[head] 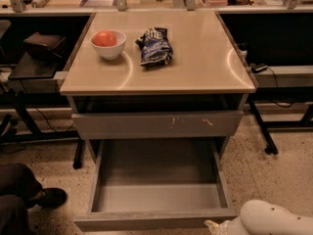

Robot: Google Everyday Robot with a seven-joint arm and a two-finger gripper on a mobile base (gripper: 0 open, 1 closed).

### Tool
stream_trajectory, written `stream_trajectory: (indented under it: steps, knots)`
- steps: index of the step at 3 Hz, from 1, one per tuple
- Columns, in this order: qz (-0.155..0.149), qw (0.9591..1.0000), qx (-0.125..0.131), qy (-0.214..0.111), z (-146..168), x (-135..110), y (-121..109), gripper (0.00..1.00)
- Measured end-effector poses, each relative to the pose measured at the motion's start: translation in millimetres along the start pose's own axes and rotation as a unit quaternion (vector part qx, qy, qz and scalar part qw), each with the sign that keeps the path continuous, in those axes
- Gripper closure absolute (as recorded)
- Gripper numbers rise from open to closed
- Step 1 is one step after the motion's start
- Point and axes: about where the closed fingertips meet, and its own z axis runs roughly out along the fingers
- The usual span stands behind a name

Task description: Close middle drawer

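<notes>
Plainly, one middle drawer — open, one pincer bottom-right.

The hand, low at the right, looks pale and smooth, joined to a glossy white plastic arm shell. Just left of it, the middle drawer is matt grey board, bare inside. Well above the hand, the surface is smooth beige with a soft sheen. On it, the bowl is glossy white and the bag is crinkled shiny foil.
</notes>
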Motion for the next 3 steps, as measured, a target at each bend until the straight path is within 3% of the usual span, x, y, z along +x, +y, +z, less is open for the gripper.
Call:
stream_trajectory:
  steps: [1, 2, 3]
  knots:
    - [-0.028, 0.9985, -0.046, -0.002, 37.9, -12.3, -11.3, 0.0]
    - [-0.044, 0.9971, -0.062, -0.003, 58.1, -29.0, -42.7, 0.0]
    - [-0.044, 0.9971, -0.062, -0.003, 58.1, -29.0, -42.8, 0.0]
